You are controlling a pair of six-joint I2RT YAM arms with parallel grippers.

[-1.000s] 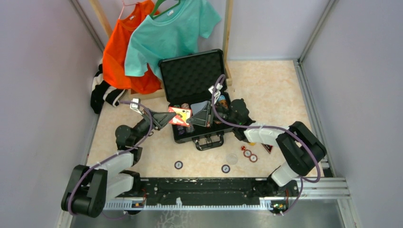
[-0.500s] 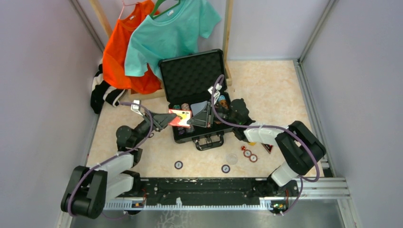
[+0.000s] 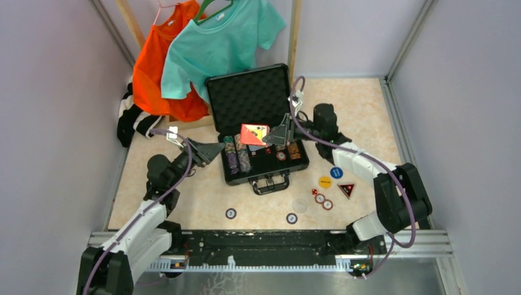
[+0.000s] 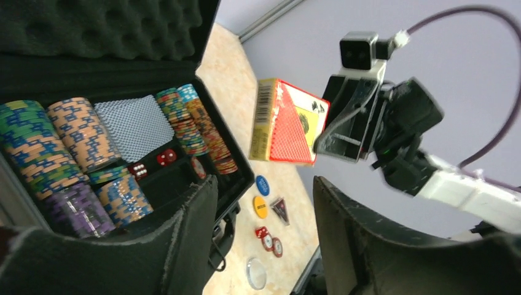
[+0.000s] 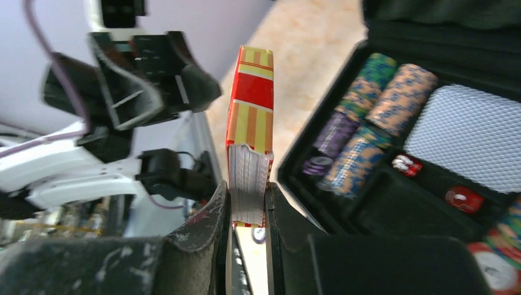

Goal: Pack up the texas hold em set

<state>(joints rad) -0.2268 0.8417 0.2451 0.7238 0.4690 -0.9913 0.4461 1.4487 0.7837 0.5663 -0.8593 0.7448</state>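
The black briefcase lies open with its foam lid up; stacks of poker chips fill its tray. My right gripper is shut on the red-orange card box and holds it above the case; the box also shows in the right wrist view and the left wrist view. My left gripper is open and empty, just left of the case. A blue button, a yellow button, a red die and loose chips lie on the table.
An orange shirt and a teal shirt hang on a wooden rack behind the case. A dark triangular marker, a clear disc and two dark chips lie near the front. Grey walls close in both sides.
My left gripper let go of the card box and stayed about where it was. My right gripper took the box and moved it back over the case.
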